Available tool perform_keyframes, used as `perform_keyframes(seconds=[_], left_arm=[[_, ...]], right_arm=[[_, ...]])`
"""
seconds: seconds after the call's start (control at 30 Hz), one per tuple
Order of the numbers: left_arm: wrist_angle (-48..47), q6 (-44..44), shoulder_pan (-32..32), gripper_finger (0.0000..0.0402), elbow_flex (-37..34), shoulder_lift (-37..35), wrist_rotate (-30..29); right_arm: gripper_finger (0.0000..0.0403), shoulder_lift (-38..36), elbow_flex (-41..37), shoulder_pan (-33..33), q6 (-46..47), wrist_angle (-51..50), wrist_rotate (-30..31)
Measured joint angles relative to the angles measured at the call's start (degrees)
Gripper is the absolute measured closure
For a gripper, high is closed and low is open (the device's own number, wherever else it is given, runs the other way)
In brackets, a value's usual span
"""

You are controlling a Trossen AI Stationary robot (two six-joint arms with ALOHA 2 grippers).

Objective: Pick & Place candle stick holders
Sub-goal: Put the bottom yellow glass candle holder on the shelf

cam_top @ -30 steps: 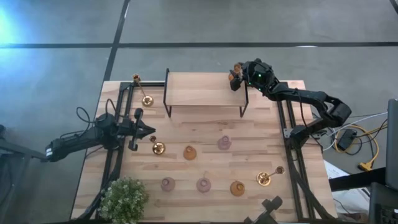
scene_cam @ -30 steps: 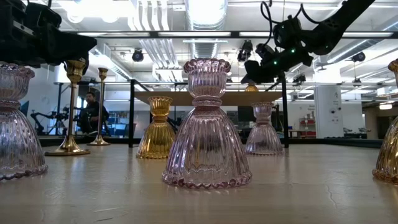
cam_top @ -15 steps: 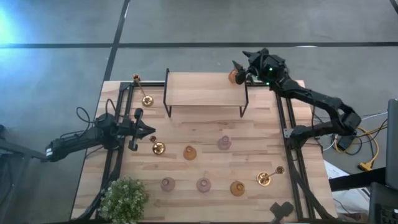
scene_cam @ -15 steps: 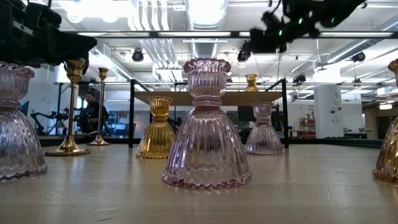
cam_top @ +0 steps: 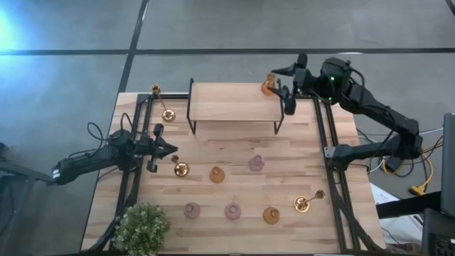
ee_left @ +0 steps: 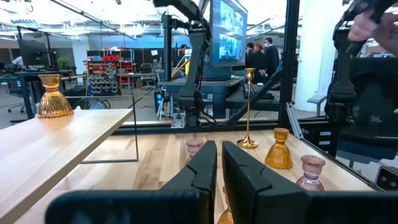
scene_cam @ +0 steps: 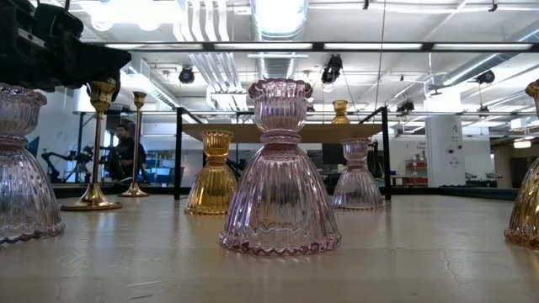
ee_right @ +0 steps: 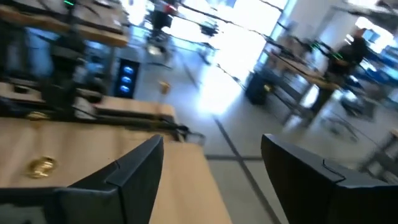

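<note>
Amber glass holder [cam_top: 267,87] standing on the raised wooden shelf [cam_top: 231,102], at its upper right corner in the high view. Right gripper [cam_top: 284,88] just beside it at the upper right of the frame, fingers spread wide and empty, apparently clear of the glass; wrist view shows the same wide gap between the dark fingers. Reads as the release step: one holder placed, eight left on the table [cam_top: 313,163].

Still on the tabletop: gold holder [cam_top: 168,114] standing upright at upper left, gold holder [cam_top: 180,169] left of centre, amber holder [cam_top: 217,174] and pink holder [cam_top: 257,163] in the middle, pink holders [cam_top: 192,210] and [cam_top: 232,210], an amber holder [cam_top: 271,214] and an upright gold holder [cam_top: 302,205] along the lower part. Leafy plant [cam_top: 141,227] at lower left.

Left gripper [cam_top: 173,148] raised above the table at mid left, fingers nearly together and holding nothing, near the gold holder left of centre.

Next, probably: lift the right arm away from the shelf without brushing the amber glass, then reach down for another piece; the pink one below the shelf looks nearest.
</note>
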Motion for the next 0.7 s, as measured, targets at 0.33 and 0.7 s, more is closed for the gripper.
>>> perform_keyframes(seconds=[0.33,0.7], left_arm=[[0.01,0.00,0.00,0.0371,0.00,-0.01,0.00],[0.00,0.00,0.02,0.0371,0.00,0.00,-0.01]], right_arm=[[0.0169,5.39,0.56,7.85,3.76,-1.38,-0.08],[0.0177,14.19,-0.96,15.80,6.57,-1.32,-4.37]])
